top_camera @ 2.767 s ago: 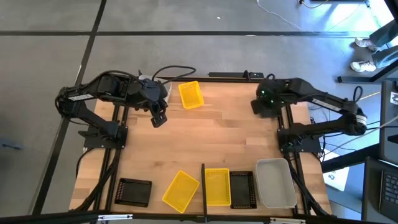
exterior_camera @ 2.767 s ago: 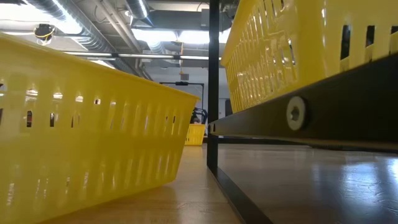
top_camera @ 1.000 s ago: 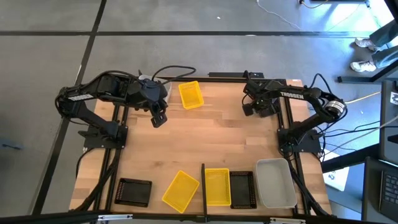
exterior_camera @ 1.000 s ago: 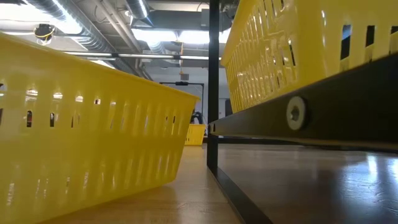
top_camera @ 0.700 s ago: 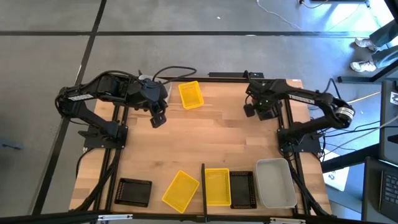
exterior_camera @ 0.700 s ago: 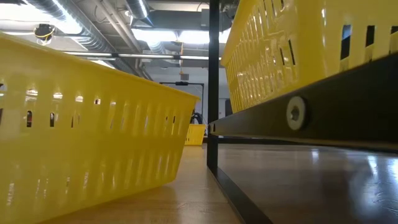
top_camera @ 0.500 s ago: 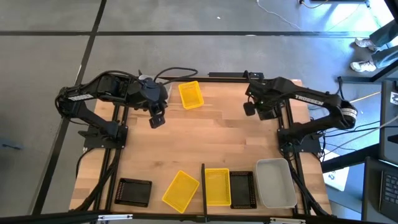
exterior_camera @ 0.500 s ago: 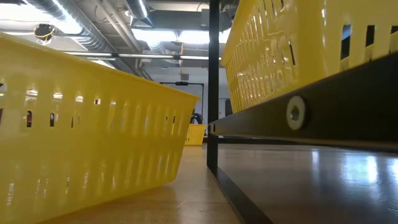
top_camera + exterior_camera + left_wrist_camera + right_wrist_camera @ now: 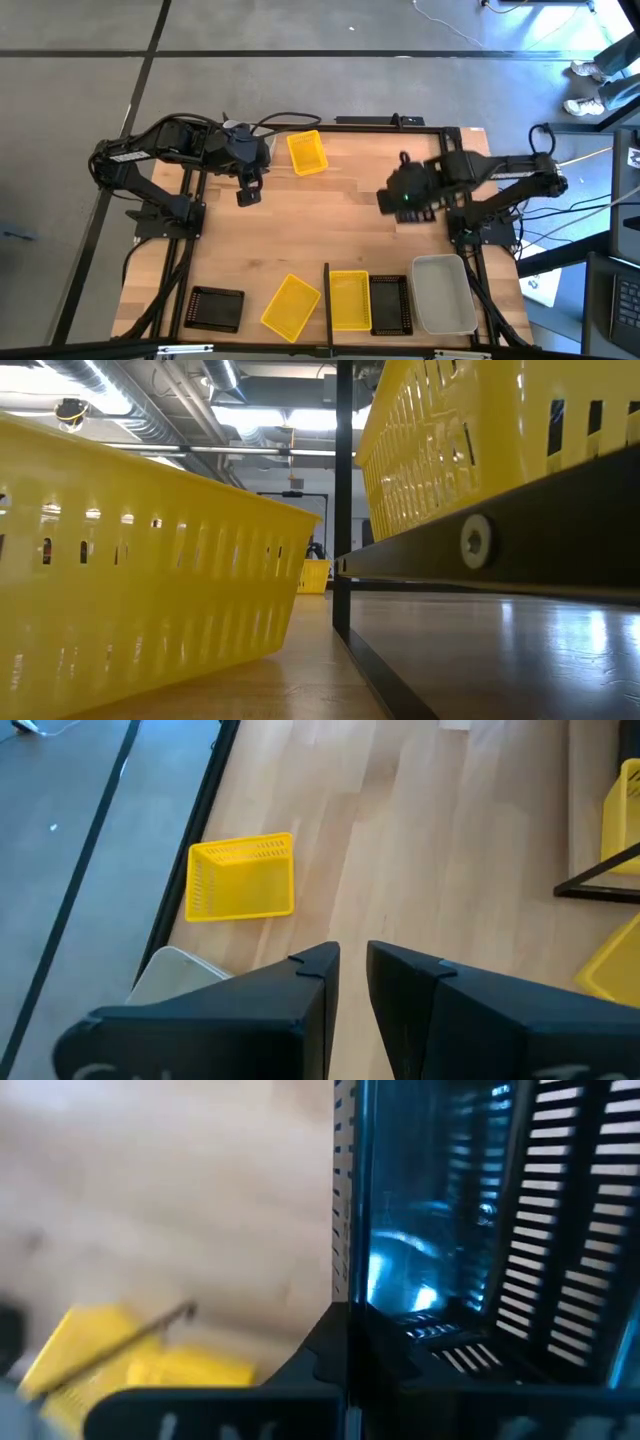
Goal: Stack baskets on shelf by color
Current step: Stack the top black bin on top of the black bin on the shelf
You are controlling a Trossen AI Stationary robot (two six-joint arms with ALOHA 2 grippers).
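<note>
My right gripper (image 9: 405,195) hangs above the table's right middle, shut on a black mesh basket (image 9: 520,1200). My left gripper (image 9: 245,192) waits over the far left part, its fingers a narrow gap apart with nothing between them (image 9: 353,980). One yellow basket (image 9: 307,152) lies at the far edge. Another yellow basket (image 9: 291,305) lies askew near the front, left of the dark divider (image 9: 326,300). Right of the divider, on the shelf (image 9: 520,660), stand a yellow basket (image 9: 349,298), a black basket (image 9: 390,303) and a grey-white basket (image 9: 443,292). My right gripper pinches one wall of the black basket (image 9: 345,1295) between its two fingers, one finger inside the basket and one outside. The fingers come from above, pointing steeply down. The basket is lifted clear of the table.
A further black basket (image 9: 216,308) lies at the front left corner. The broad middle of the plank table (image 9: 320,220) is bare wood. Cables (image 9: 275,118) trail along the far edge.
My right gripper has swung from the table's far right edge toward its middle and near side, rising and turning about as it went, with a dark thing under it. My left gripper has rolled a little in place.
</note>
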